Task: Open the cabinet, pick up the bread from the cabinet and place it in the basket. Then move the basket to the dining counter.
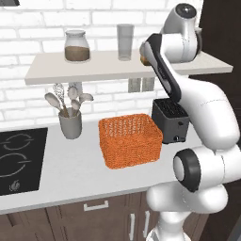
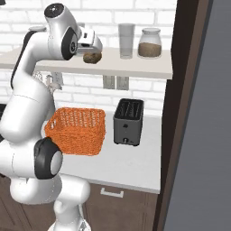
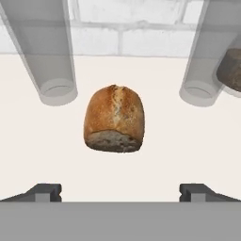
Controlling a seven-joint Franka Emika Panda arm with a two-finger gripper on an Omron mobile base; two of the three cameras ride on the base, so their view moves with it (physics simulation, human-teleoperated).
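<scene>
The bread [image 3: 114,119], a brown crusty bun, lies on a pale open shelf [image 2: 135,67], and in the hand view it sits centred just ahead of my gripper [image 3: 120,193]. The gripper [image 2: 91,49] hovers in front of and above the bread [image 2: 92,57], open wide, touching nothing. Only a sliver of the bread [image 1: 142,58] peeks out behind my arm in the left base view. The orange mesh basket [image 1: 131,140] stands with nothing in it on the worktop below the shelf. The dining counter is out of view.
A clear glass [image 2: 127,40] and a jar with brown contents [image 2: 150,43] stand on the shelf right of the bread, another jar [image 1: 76,46] to the left. A black toaster [image 2: 128,122], a utensil cup [image 1: 70,123] and a hob [image 1: 19,160] share the worktop. A dark tall panel [image 2: 180,113] bounds the right.
</scene>
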